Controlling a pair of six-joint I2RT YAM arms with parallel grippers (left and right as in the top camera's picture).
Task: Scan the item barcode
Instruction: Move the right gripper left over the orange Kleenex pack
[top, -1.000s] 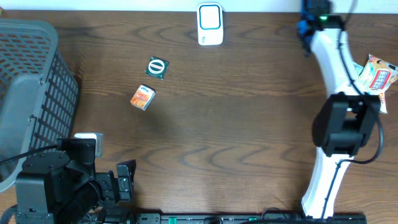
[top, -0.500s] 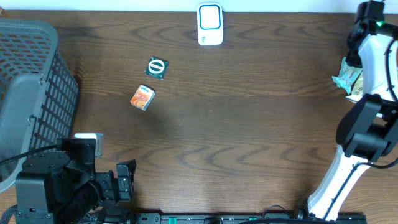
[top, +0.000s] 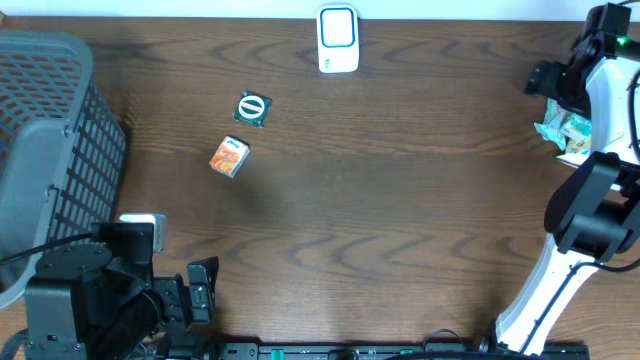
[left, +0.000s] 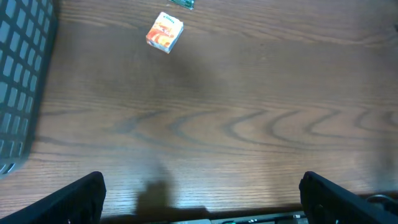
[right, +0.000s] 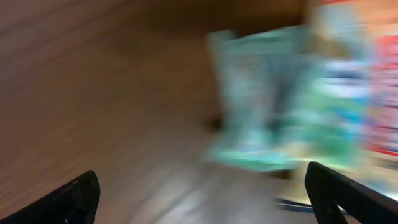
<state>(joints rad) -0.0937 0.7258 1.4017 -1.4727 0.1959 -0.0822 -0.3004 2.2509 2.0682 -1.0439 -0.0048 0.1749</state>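
A white scanner (top: 338, 38) with a blue face stands at the table's far edge. A teal-green packet (top: 560, 128) lies at the right edge in a pile of packets. My right gripper (top: 545, 78) hovers just left of that pile. The right wrist view is blurred, with the green packet (right: 273, 118) ahead; my right gripper (right: 208, 205) is open and empty. My left gripper (top: 200, 290) rests at the near left; in its own view the left gripper (left: 202, 205) is open over bare wood.
A grey mesh basket (top: 50, 150) fills the left side. A small orange box (top: 229, 157) and a square green packet (top: 253, 108) lie left of centre; the orange box (left: 165, 32) also shows in the left wrist view.
The right arm swung from the table's right-centre to the far right edge, and its gripper went from shut to open. The left arm stayed still.
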